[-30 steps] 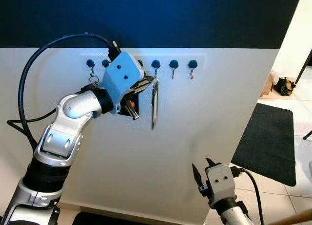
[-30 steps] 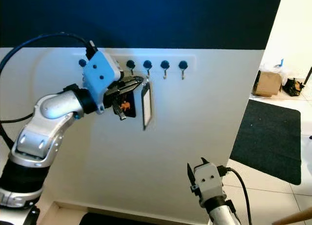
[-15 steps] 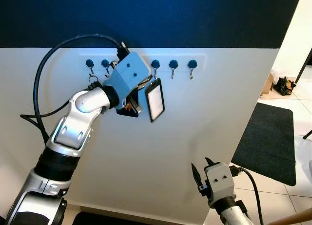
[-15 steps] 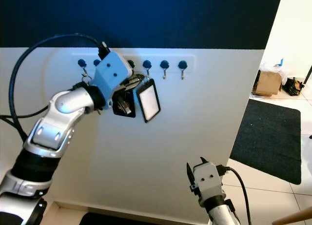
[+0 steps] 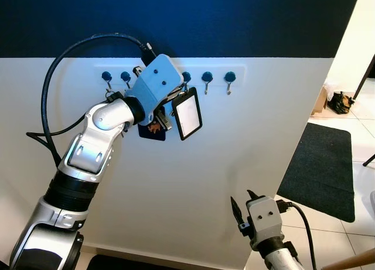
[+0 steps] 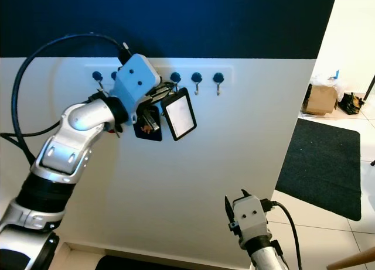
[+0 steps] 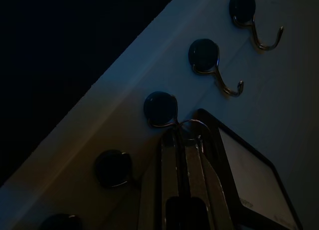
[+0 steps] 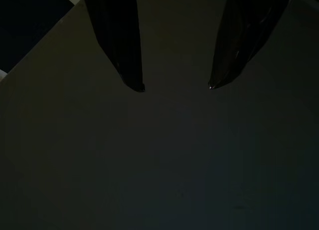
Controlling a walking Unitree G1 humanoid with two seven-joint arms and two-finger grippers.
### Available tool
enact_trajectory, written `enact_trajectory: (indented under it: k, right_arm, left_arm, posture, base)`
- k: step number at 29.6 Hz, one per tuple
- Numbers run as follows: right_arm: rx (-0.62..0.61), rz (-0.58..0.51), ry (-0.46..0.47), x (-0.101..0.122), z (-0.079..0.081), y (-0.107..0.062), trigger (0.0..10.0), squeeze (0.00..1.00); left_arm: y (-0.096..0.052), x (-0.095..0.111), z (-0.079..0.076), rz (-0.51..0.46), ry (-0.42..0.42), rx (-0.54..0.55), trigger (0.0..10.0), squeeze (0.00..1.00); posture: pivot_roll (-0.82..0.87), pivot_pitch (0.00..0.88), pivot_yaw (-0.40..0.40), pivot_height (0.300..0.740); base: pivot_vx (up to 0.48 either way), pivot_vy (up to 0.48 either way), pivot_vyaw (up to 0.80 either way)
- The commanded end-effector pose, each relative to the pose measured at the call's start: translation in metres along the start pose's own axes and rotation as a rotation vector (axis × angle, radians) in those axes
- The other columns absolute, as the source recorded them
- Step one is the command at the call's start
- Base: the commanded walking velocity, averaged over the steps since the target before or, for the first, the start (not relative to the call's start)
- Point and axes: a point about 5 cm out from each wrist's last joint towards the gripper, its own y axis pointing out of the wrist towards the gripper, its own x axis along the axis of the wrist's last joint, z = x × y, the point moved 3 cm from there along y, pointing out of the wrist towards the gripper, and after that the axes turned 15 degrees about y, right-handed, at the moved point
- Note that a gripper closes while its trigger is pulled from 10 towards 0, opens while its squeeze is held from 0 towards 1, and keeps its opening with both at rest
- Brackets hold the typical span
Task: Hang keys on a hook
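The keys (image 5: 176, 103) hang from my left gripper (image 7: 185, 140), pinched by their thin wire ring right at a blue-knobbed hook (image 7: 162, 110) on the white wall; the badge tag (image 5: 187, 113) dangles loose and light, likely to swing. My right gripper (image 8: 174, 85) idles low, fingers spread.

dark floor mat (image 5: 321, 171), cardboard box (image 6: 320, 100), tiled floor (image 5: 357, 241)
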Motion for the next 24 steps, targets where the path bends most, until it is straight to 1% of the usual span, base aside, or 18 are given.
enact_trajectory:
  k: [1,2,4,7,9,14,17,20,22,23,24]
  right_arm:
    - [0.012,0.011,0.005,-0.004,0.004,-0.001,10.0,0.00]
    - [0.012,0.011,0.005,-0.004,0.004,-0.001,10.0,0.00]
    - [0.013,0.010,0.004,-0.004,0.004,-0.001,10.0,0.00]
    - [0.013,0.009,0.004,-0.003,0.004,-0.001,10.0,0.00]
    - [0.012,0.009,0.005,-0.003,0.004,-0.001,10.0,0.00]
    - [0.009,0.009,0.005,-0.003,0.004,-0.002,10.0,0.00]
    - [0.005,0.011,0.005,-0.004,0.003,-0.003,10.0,0.00]
    - [0.004,0.011,0.006,-0.004,0.004,-0.004,10.0,0.00]
    - [0.004,0.011,0.006,-0.004,0.004,-0.004,10.0,0.00]
    - [0.003,0.011,0.006,-0.004,0.004,-0.004,10.0,0.00]
    - [0.004,0.012,0.006,-0.004,0.004,-0.004,10.0,0.00]
  left_arm:
    - [0.003,0.001,-0.004,-0.001,0.019,-0.006,10.0,0.00]
    - [0.003,0.001,-0.004,-0.001,0.019,-0.006,10.0,0.00]
    - [0.007,0.001,-0.015,0.000,0.012,-0.034,10.0,0.00]
    - [0.010,-0.001,-0.019,0.004,0.001,-0.044,10.0,0.00]
    - [0.013,-0.004,-0.025,0.013,-0.010,-0.062,10.0,0.00]
    - [0.014,-0.007,-0.028,0.023,-0.013,-0.070,10.0,0.00]
    - [0.012,-0.012,-0.031,0.042,-0.004,-0.088,10.0,0.00]
    - [0.008,-0.013,-0.032,0.044,-0.007,-0.095,10.0,0.00]
    - [0.008,-0.013,-0.032,0.044,-0.007,-0.095,10.0,0.00]
    - [0.004,-0.014,-0.032,0.049,-0.014,-0.098,10.0,1.00]
    - [0.002,-0.015,-0.032,0.050,-0.021,-0.101,10.0,1.00]
  posture:
    - [0.00,0.104,0.080,0.740]
    - [0.00,0.104,0.080,0.740]
    - [-0.01,0.105,0.081,0.740]
    - [-0.01,0.105,0.082,0.740]
    - [-0.01,0.107,0.085,0.740]
    - [-0.01,0.108,0.088,0.740]
    - [-0.01,0.108,0.088,0.740]
    - [-0.01,0.111,0.090,0.740]
    - [-0.01,0.111,0.090,0.740]
    - [-0.01,0.112,0.088,0.740]
    - [-0.01,0.112,0.087,0.740]
  base:
    - [0.000,0.000,0.00]
    - [0.000,0.000,0.00]
    - [0.000,0.000,0.00]
    - [0.000,0.000,0.00]
    - [0.000,0.000,0.00]
    - [0.000,0.000,0.00]
    - [0.000,0.000,0.00]
    - [0.000,0.000,0.00]
    - [0.000,0.000,0.00]
    - [0.000,0.000,0.00]
    - [0.000,0.000,0.00]
